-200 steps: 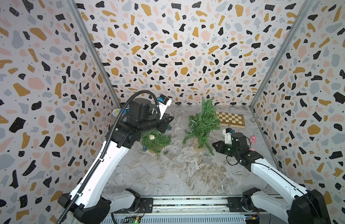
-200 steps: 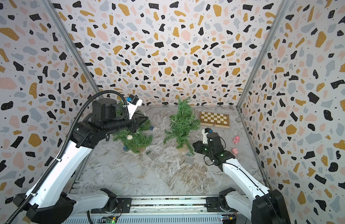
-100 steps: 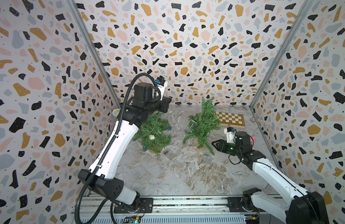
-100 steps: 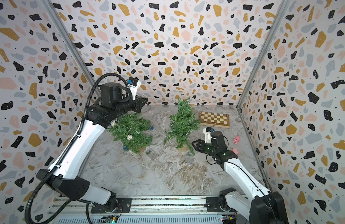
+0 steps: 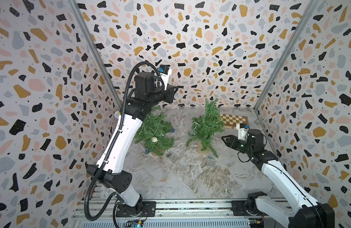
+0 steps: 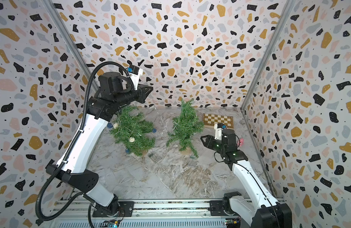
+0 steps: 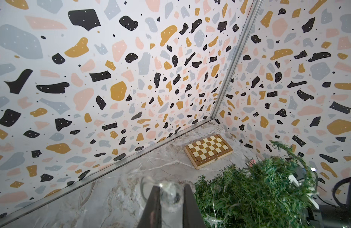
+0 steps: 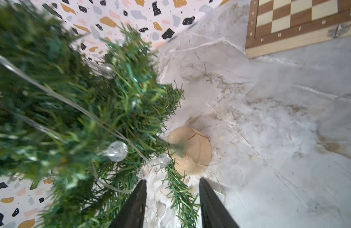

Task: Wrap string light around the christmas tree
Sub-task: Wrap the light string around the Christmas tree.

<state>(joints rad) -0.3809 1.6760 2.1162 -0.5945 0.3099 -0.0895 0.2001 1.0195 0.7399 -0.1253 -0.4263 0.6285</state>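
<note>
String light (image 7: 170, 194) bulb between left fingers (image 7: 152, 207)

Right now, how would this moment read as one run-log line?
left hand: high, shut on string light | right hand: open, beside tree by chessboard | string light: partly draped on that tree
</note>
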